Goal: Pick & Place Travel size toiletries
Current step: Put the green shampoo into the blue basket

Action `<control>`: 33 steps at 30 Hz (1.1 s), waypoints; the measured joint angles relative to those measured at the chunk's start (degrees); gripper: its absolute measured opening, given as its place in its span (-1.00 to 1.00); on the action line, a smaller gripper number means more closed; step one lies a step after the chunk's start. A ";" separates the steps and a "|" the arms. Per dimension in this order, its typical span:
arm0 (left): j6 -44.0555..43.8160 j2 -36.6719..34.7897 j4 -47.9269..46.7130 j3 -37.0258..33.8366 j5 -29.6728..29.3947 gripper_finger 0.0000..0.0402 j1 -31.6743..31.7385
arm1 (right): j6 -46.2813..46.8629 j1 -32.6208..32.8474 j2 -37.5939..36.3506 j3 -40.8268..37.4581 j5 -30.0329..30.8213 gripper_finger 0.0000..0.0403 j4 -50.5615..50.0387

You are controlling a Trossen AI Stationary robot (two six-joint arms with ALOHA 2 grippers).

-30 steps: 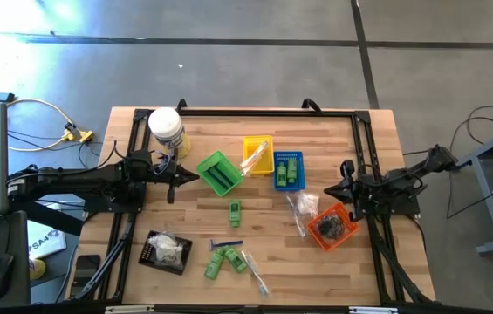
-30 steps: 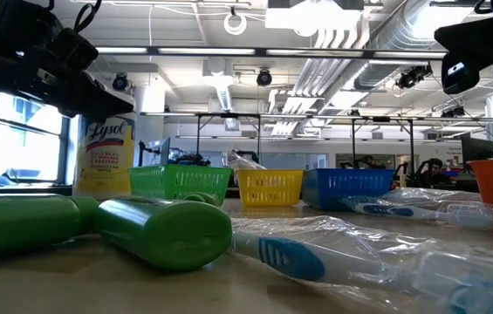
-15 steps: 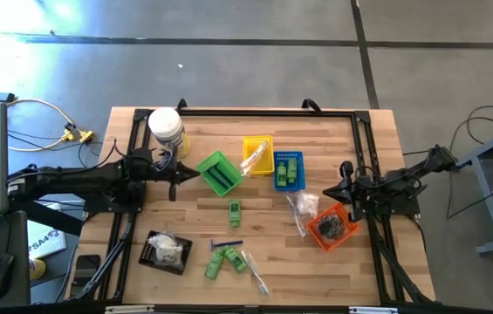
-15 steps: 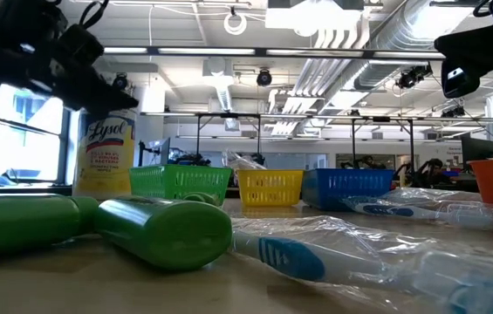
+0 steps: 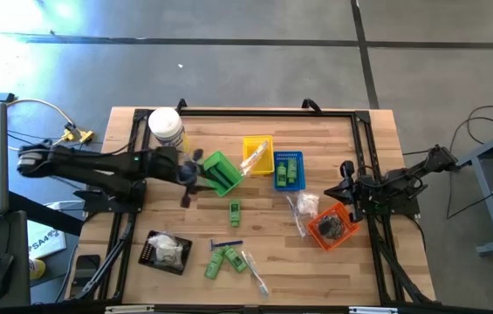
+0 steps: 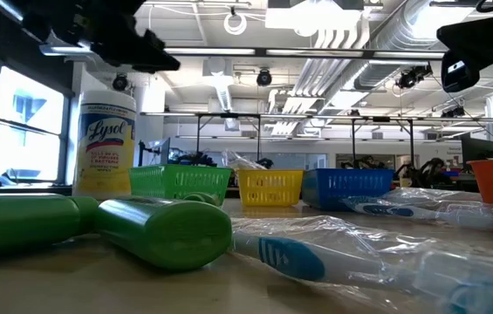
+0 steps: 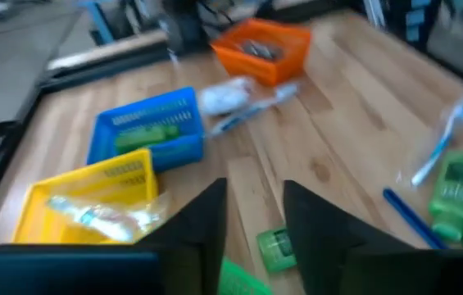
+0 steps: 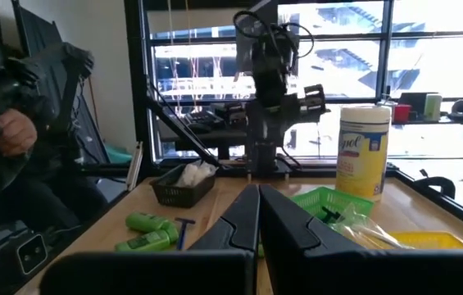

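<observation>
Wooden counter (image 5: 351, 262) carries scattered toiletries; a small green bottle (image 5: 235, 210) lies at centre frame. Left gripper (image 5: 195, 168), fingers apart and empty, hovers beside the green basket (image 5: 220, 173) and could clip its rim descending. Right gripper (image 5: 345, 190), fingers together, waits right.

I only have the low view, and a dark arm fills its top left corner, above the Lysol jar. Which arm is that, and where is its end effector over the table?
Observer: It's the left arm. From above, the left end effector hangs at the edge of the green basket, on the side facing that arm.
Operator: Is it open or shut?
Observer: Open. Its wrist view shows the two fingers parted, with only the table and a small green bottle lying on it visible through the gap.
Operator: And the other arm?
Observer: The right end effector is shut and empty, at the table's right side next to the orange basket.
</observation>
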 joint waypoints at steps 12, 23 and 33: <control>19.90 30.18 -22.71 27.37 -10.45 0.00 -9.53 | 1.07 -0.02 0.00 -0.02 -0.57 -0.98 -0.02; 35.63 44.19 -41.01 41.78 -12.41 0.00 -10.56 | 1.94 0.00 0.13 -0.02 -7.65 -0.98 -1.14; 44.83 49.38 -38.87 41.75 -12.01 0.00 -10.79 | 2.01 0.00 0.15 -0.02 -7.74 -0.98 -2.19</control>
